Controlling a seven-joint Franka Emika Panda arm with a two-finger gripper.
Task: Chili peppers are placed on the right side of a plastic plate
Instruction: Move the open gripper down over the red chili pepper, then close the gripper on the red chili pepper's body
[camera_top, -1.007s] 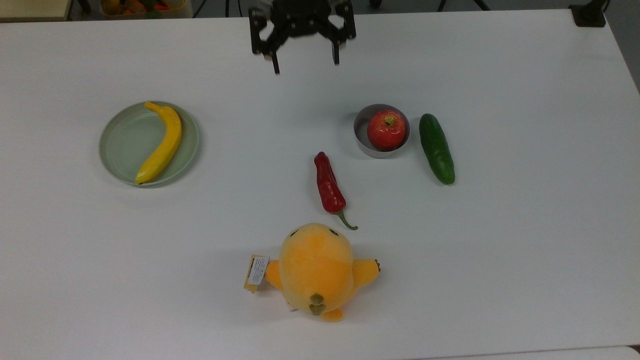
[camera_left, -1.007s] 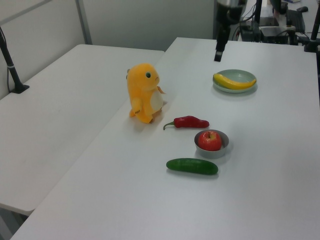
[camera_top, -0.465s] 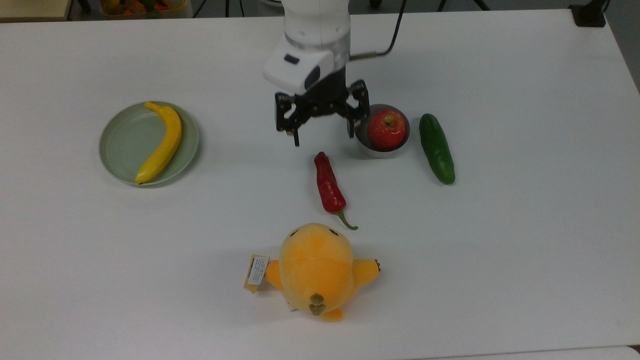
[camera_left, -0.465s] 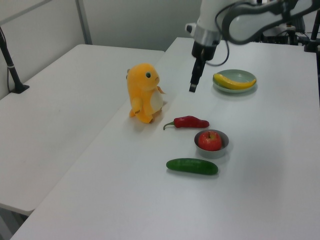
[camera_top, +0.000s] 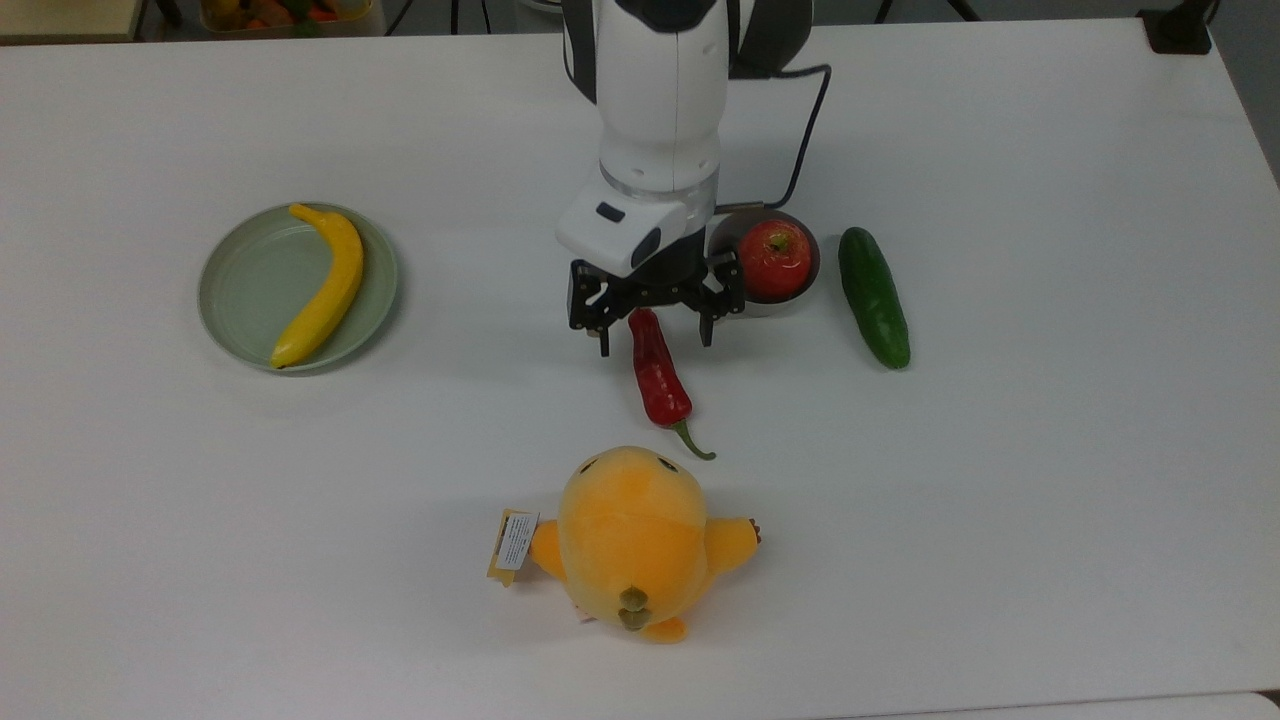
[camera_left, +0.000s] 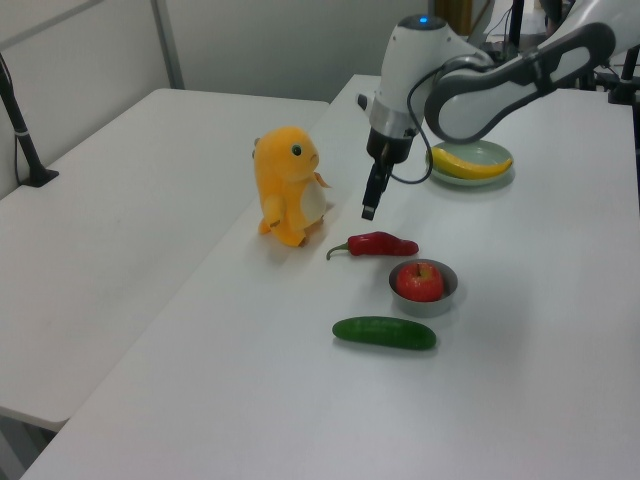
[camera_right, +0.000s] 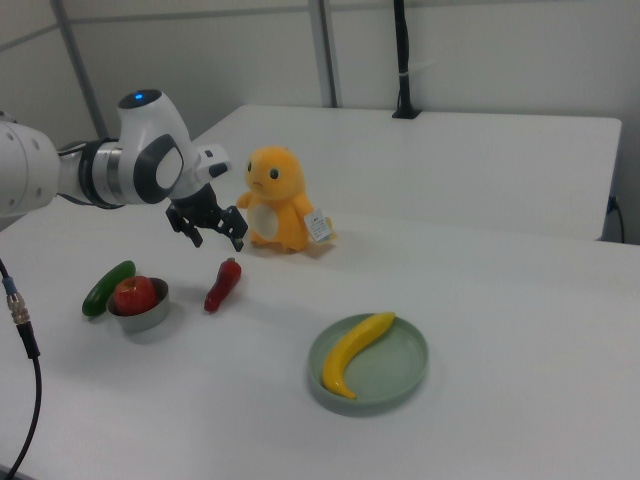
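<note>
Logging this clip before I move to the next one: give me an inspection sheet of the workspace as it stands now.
Surface: white table, no spills seen.
Job's things: chili pepper lying on the table, not on the plastic plate; a banana lies in the plate.
Clutter: apple in a grey bowl, cucumber beside the bowl, orange plush toy near the chili's stem.
Grippers: gripper open, raised above the chili's tip end, not touching.
Cables: black cable running off the arm.
Surroundings: second white table alongside; black post at the back.
</note>
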